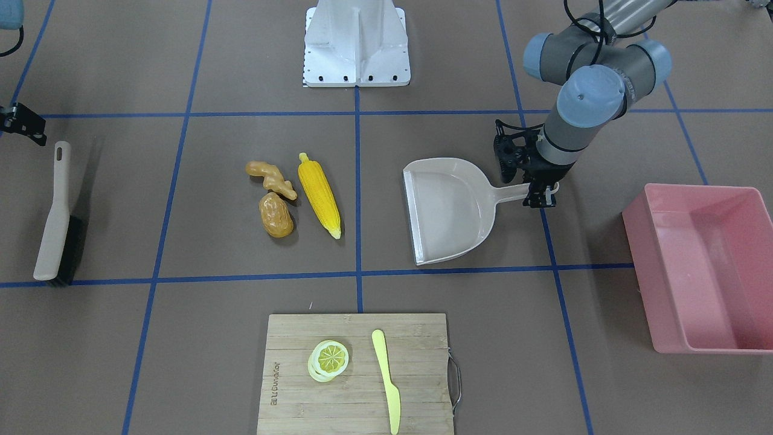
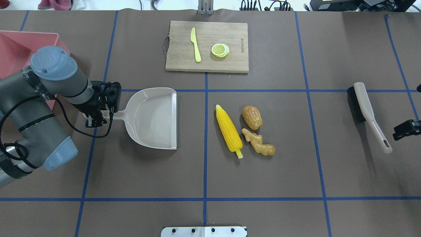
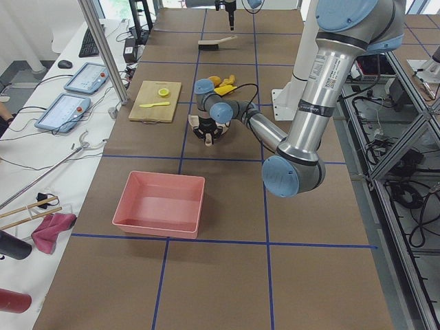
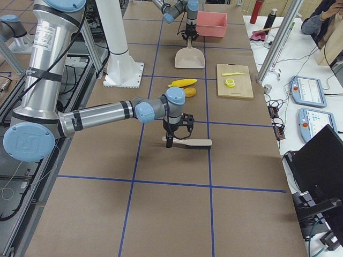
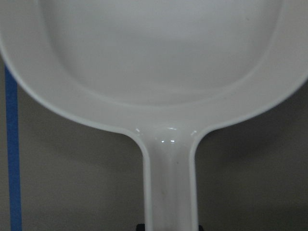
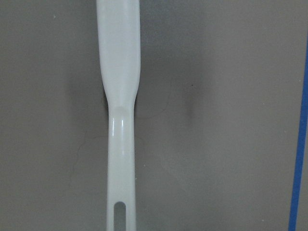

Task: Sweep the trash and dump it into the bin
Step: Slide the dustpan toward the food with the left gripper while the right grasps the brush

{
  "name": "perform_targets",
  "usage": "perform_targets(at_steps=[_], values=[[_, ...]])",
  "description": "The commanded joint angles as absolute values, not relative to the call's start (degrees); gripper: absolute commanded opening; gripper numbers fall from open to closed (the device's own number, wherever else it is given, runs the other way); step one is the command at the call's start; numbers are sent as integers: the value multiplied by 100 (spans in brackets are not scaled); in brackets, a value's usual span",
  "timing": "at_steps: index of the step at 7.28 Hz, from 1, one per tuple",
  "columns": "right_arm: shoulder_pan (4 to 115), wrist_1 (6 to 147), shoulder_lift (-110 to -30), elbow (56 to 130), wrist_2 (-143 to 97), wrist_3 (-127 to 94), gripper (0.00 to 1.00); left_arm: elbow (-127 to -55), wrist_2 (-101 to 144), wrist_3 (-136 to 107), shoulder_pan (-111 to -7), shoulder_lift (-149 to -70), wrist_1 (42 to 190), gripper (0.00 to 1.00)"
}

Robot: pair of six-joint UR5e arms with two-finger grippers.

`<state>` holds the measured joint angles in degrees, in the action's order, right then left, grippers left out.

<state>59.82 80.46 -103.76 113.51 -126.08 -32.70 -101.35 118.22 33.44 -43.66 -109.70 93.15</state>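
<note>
Bin (image 2: 19, 49) sits at the table's left edge, partly hidden by the left arm; we see only bare pink floor and walls inside it. Just right of it the left gripper (image 2: 100, 116) is down on the end of the dustpan (image 2: 154, 118) handle, fingers narrow and set against both sides of the handle. The one dustpan lies flat, its pan bare and its straight open lip facing right. Between that lip and the trash runs a strip of bare brown table crossed by one blue tape line.

At the far edge one board (image 2: 230, 62) carries one yellow knife (image 2: 195, 44) and a small stack of lemon slices (image 2: 220, 50); we cannot count the slices.

We count three pieces of trash, just right of centre. One corn (image 2: 229, 131) lies nearest the dustpan. One potato (image 2: 252, 117) is beside it, and one ginger (image 2: 258, 142) lies close against the potato's near end.

A wider stretch of bare table separates them from the one brush (image 2: 365, 112), bristles facing left. The right gripper (image 2: 403, 130) hovers by the brush handle's near end at the right edge; its fingers stand wide open.
</note>
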Motion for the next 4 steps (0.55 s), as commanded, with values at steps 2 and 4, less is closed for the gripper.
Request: perform_targets(at_steps=[2,4], values=[[5854,7488,-9863,10872,-12498,-3463,100,-10476,11822,3366,-4755,-11230,8416,0],[5853,7480,-9800,10680,-12515,-3507,100,-10118,11821,3366,-4554,-11775,8183,0]])
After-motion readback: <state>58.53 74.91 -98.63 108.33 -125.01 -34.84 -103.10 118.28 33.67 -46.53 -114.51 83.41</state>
